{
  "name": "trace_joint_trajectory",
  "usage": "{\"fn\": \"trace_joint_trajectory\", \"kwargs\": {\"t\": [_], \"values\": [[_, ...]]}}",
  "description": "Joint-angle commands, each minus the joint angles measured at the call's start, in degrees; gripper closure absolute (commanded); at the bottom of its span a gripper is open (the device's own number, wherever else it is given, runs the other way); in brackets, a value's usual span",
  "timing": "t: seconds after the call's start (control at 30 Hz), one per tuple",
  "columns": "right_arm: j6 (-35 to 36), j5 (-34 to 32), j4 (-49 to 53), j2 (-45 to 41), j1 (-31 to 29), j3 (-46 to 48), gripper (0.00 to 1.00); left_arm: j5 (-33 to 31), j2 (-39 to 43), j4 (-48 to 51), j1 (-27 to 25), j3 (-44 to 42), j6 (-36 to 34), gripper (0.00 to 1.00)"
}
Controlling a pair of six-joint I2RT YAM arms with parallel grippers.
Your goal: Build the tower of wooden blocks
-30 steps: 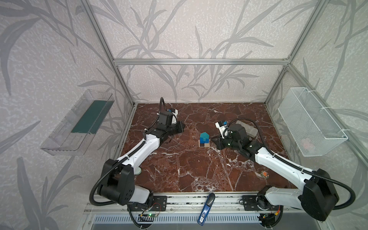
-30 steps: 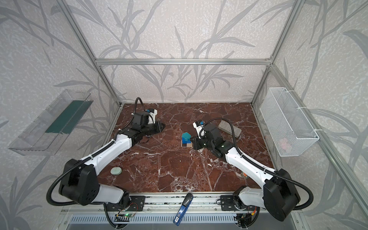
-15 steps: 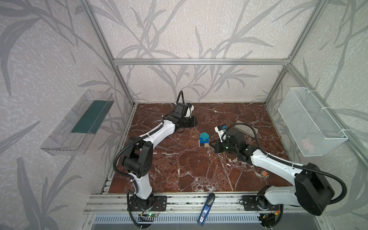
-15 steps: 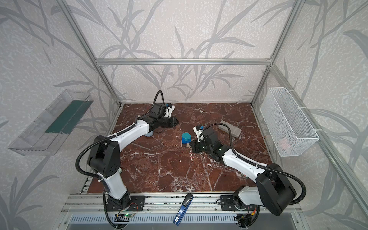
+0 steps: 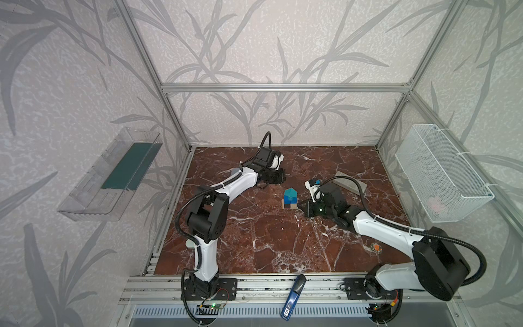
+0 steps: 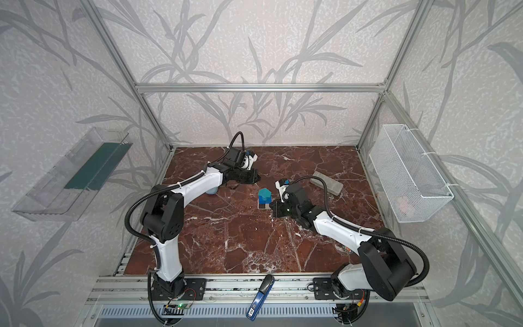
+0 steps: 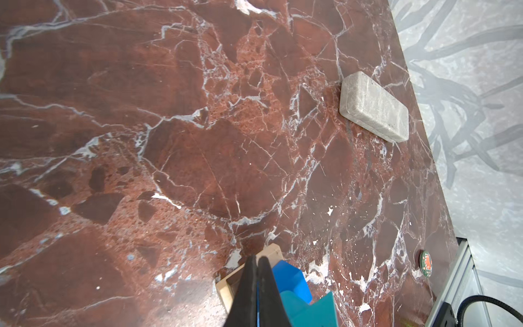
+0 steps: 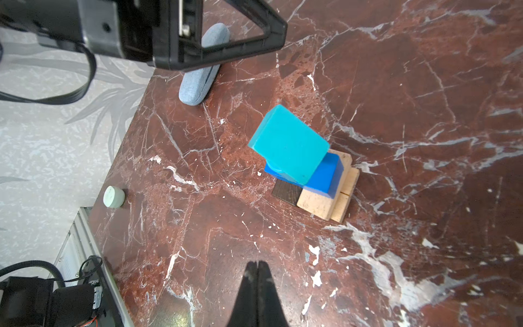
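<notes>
- The tower stands near the middle of the worktop, seen in both top views.
- Its base is made of pale bars and a dark brown bar. A blue cube sits above them, and a teal house-shaped block is on top.
- My left end effector is pressed closed and holds nothing. It sits near the tower, on its far left side; I cannot tell whether it touches.
- In my left wrist view the closed fingers overlap the tower's pale base edge and blue pieces.
- My right end effector is also closed tight and empty, well above the worktop and just to the right of the tower in the top views.
- My right wrist view shows bare worktop between those tips and the tower, so they are apart.
- A grey brick lies flat, further right and behind the tower.
- A grey-blue case lies to the tower's left, partly under my left arm.
- A small round badge lies well to the tower's front right.
</notes>
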State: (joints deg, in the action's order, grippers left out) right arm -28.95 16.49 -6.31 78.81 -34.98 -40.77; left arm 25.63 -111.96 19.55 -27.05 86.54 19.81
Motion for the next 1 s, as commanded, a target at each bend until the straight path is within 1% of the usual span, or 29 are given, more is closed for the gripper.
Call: {"fn": "trace_joint_trajectory", "kwargs": {"t": [0.0,0.6,0.97], "values": [[-0.4,-1.5,0.5,1.5,-0.3,-1.9,1.00,0.8,-1.2,1.4,-0.9,2.4,-2.2,1.00],[-0.8,-0.7,-0.3,6.0,-0.3,-4.5,1.00,0.7,-2.9,1.6,-2.5,2.3,-2.2,1.00],[-0.1,-1.5,0.7,7.7,-0.2,-6.5,1.00,1.2,-2.8,1.2,-2.7,2.1,-2.1,1.00]]}}
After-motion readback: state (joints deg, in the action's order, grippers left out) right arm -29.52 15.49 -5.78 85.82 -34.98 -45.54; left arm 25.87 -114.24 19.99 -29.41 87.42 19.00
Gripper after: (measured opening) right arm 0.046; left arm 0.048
